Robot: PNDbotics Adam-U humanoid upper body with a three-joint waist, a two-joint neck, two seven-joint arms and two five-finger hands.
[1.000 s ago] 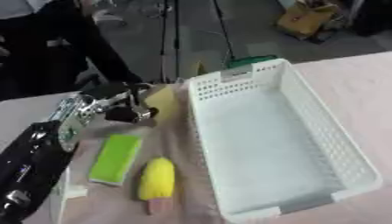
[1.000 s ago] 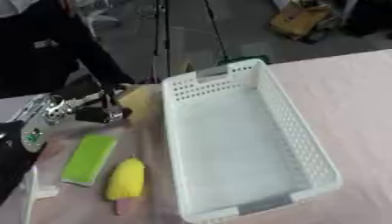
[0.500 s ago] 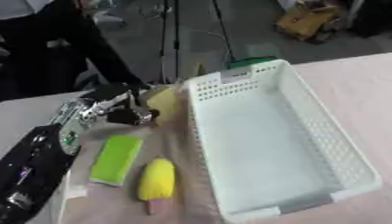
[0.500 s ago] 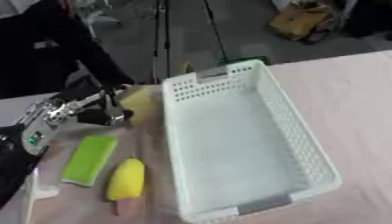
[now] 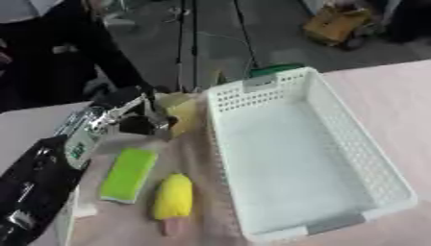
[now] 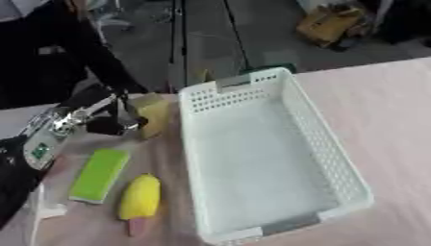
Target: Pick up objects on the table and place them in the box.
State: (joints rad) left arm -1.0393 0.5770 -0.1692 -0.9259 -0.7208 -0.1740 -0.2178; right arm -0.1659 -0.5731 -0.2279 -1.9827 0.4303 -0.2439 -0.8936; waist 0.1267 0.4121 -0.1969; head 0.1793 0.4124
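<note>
The white perforated box (image 5: 307,158) lies on the pinkish table (image 6: 387,105), its long axis running from the near edge toward the far edge and leaning slightly to the left at the far end. A grey label plate sits on its far short wall and another on its near short wall; no writing on either can be read. Nothing shows inside the box.

Just left of the box's far-left corner stands a pale yellow block (image 5: 181,114), roughly upright. The left hand (image 5: 139,117) is against that block from the left, its dark fingers curled toward it; whether they actually close round it cannot be told. The silver and black forearm carries a small green and white sticker (image 5: 80,148), too blurred to read.

Left of the box's middle lies a flat green bar (image 5: 129,174), its long axis at a clear slant to the box's long side, top end tipped to the right. Between that bar and the box's near-left corner lies a yellow ice-lolly shaped object (image 5: 173,201), rounded yellow end pointing away, pinkish stick end pointing toward the near edge; it is close beside the box wall but apart from it.

A dark green object (image 6: 268,68) shows just behind the box's far wall. The right hand shows in neither view.
</note>
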